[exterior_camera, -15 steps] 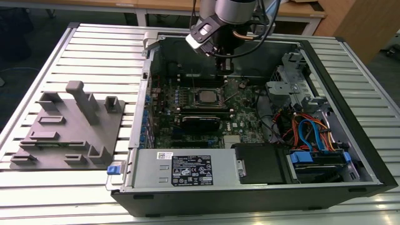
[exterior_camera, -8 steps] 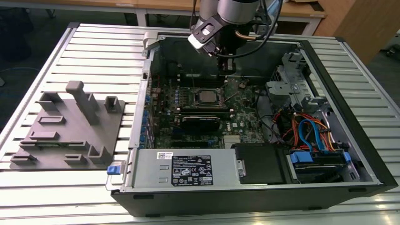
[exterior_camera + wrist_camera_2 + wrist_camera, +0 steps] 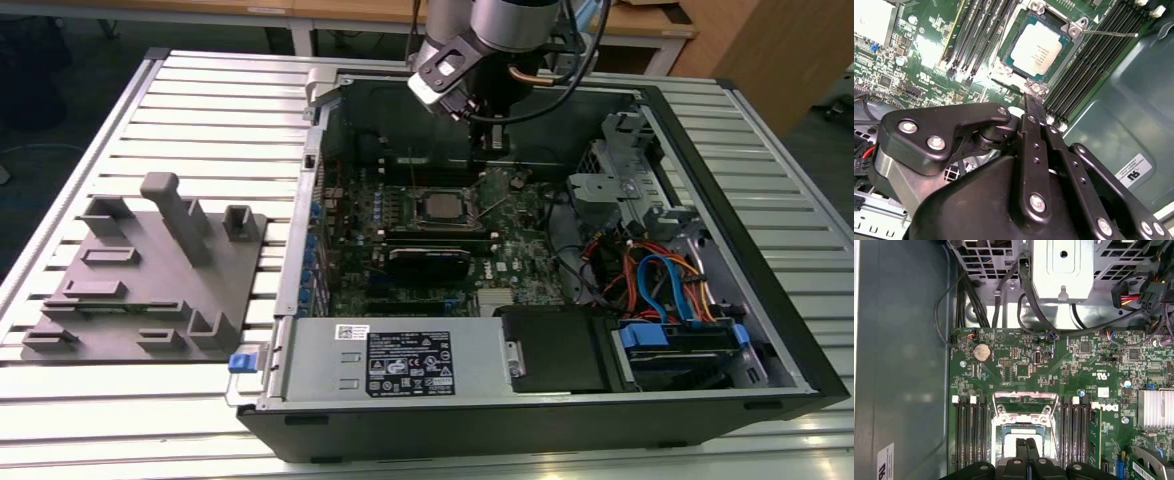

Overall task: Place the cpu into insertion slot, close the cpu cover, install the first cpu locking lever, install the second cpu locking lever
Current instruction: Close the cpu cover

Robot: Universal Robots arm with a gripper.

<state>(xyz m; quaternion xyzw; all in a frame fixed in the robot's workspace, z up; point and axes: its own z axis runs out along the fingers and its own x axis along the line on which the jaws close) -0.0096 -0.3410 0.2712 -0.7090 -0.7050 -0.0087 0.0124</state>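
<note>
We saw the hand point(image 3: 1032, 99) empty, fingers pressed together, tips just beside the insertion slot point(image 3: 1016, 76) at its near corner; the cpu point(image 3: 1036, 49) lay flat inside, straight ahead of them.

The cpu point(image 3: 1036, 48) is seated in the insertion slot point(image 3: 1005, 64), between memory slots point(image 3: 1093, 65). The case point(image 3: 787, 330) is laid on the table point(image 3: 200, 90), a fixture block point(image 3: 147, 290) at the exterior view's left.
</note>
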